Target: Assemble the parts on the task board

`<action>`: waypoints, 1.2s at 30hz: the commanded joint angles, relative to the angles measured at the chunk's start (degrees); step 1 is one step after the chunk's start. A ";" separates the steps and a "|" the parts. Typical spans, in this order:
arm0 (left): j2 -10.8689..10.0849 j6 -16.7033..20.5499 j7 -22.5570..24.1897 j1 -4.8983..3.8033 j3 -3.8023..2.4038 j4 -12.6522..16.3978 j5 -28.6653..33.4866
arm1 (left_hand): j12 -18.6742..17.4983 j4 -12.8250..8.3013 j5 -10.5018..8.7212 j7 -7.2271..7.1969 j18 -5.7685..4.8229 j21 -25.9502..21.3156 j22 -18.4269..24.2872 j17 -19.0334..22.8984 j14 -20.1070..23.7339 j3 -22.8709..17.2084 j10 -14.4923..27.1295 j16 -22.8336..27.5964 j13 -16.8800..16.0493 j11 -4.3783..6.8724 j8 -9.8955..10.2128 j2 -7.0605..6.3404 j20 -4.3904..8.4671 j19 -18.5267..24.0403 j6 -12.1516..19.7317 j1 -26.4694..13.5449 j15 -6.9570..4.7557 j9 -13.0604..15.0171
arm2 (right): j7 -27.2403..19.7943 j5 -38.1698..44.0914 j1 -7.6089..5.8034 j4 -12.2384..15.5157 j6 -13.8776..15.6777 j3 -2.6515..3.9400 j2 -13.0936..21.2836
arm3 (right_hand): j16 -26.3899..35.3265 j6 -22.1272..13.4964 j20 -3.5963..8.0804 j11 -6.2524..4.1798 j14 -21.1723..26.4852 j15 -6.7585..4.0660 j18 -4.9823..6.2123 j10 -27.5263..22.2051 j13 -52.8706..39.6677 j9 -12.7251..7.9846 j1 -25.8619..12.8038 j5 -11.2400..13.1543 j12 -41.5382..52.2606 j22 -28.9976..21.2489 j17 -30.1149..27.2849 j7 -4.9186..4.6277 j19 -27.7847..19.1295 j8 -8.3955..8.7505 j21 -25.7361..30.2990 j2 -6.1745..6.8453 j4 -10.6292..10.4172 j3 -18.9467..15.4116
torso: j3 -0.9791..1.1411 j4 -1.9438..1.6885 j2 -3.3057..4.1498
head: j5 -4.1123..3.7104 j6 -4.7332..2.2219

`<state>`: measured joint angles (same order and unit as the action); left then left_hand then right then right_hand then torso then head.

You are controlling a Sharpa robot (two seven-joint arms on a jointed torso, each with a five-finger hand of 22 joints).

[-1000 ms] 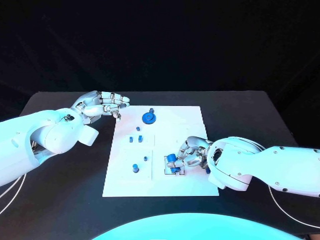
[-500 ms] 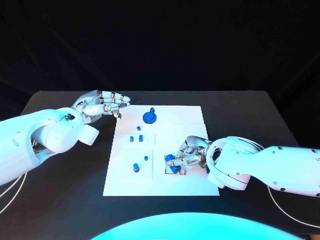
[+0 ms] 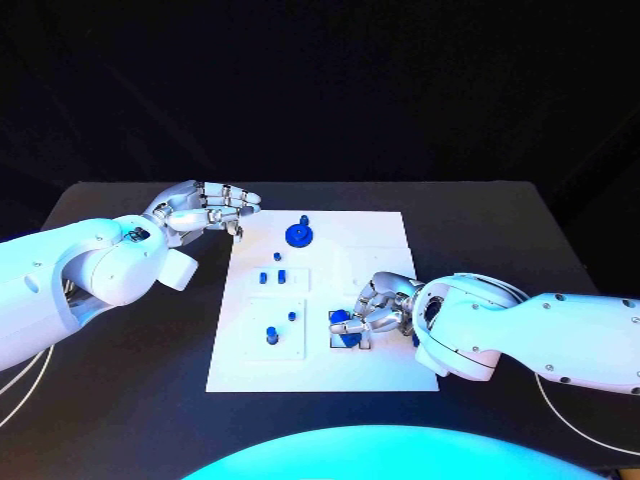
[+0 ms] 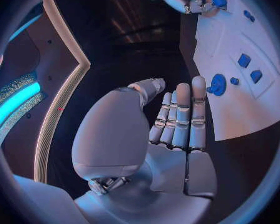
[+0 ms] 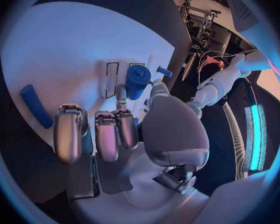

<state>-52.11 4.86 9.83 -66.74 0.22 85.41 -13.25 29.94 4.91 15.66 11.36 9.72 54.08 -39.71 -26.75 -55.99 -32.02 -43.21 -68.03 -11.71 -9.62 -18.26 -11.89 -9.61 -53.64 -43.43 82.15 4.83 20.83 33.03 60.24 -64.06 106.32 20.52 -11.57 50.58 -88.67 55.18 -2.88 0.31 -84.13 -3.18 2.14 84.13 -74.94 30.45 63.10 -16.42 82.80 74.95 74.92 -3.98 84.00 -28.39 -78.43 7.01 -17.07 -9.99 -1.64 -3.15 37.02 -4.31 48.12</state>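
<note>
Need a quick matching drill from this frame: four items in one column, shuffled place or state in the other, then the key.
Items:
1. left hand
2. right hand
3. blue round part
4. task board

Places or states:
A. white plate in the middle of the black table
B. on the board's near right area, over a blue cylinder
C. stands at the far end of the board
D. off the board's far left corner, holds nothing, fingers nearly straight

Pairs: 1-D, 2-B, 3-C, 4-A
</note>
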 commanded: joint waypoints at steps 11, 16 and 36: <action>0.01 -0.65 0.24 -0.03 -0.04 0.10 -0.01 | 0.41 0.44 0.31 1.77 0.91 -0.25 0.08 0.14 0.46 -0.06 0.56 -0.42 0.07 0.08 -0.36 0.23 -0.20 -0.06 0.45 -0.25 -0.06 0.08 | -0.55 3.41 0.26 2.72 -0.32 0.00 2.53 | 0.31 -0.33 0.08 -0.19 -4.87 -0.28 0.23 0.16 -6.09 0.15 -1.50 -0.28 -0.40 11.88 10.53 -0.35 1.93 0.07 0.33 -0.27 0.02 1.00 | -0.03 0.02 -0.03 | 0.13 -0.24; 0.01 -0.62 0.20 -0.03 -0.04 0.11 -0.01 | 0.45 0.51 0.32 1.78 0.91 -0.26 0.10 0.15 0.46 -0.10 0.60 -0.44 0.08 0.07 -0.40 0.29 -0.20 -0.06 0.48 -0.29 -0.05 0.07 | -0.99 3.53 0.26 3.82 -0.84 0.00 3.56 | 0.31 -0.41 0.07 -0.17 -4.88 -0.27 0.20 0.23 -6.21 0.16 -1.90 -0.27 -0.34 11.92 10.55 -0.37 1.97 0.09 0.20 -0.56 0.03 1.31 | 0.00 -0.01 -0.02 | 0.20 -0.23; -0.04 -0.59 0.15 -0.03 -0.04 0.16 -0.01 | 0.51 0.55 0.35 1.77 0.92 -0.28 0.12 0.17 0.46 -0.16 0.65 -0.45 0.10 0.07 -0.45 0.36 -0.21 -0.07 0.52 -0.29 -0.05 0.07 | -2.08 3.42 0.25 3.34 -3.01 0.00 3.44 | 0.19 -0.05 0.27 -0.46 -5.00 -0.51 0.02 0.80 -7.09 0.00 8.59 0.12 -0.19 12.18 11.07 -0.09 2.35 0.33 -0.68 -4.02 0.59 4.32 | -0.05 -0.08 -0.02 | 0.25 -0.23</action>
<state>-52.21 4.87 9.72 -66.74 0.22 85.42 -13.26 30.16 5.07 15.66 11.15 9.72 54.08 -39.66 -26.63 -55.99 -32.18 -43.00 -68.26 -11.66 -9.42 -18.54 -11.89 -9.61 -53.64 -43.22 82.15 4.83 20.83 31.67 62.78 -63.87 109.95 18.81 -11.57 54.17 -88.67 55.00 -2.89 0.31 -83.93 -3.39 2.15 84.13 -74.92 30.52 71.13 -16.42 82.61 74.92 74.90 -4.15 84.00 -28.39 -78.89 2.93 -16.49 -6.10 -1.67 -3.22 37.02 -4.09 47.93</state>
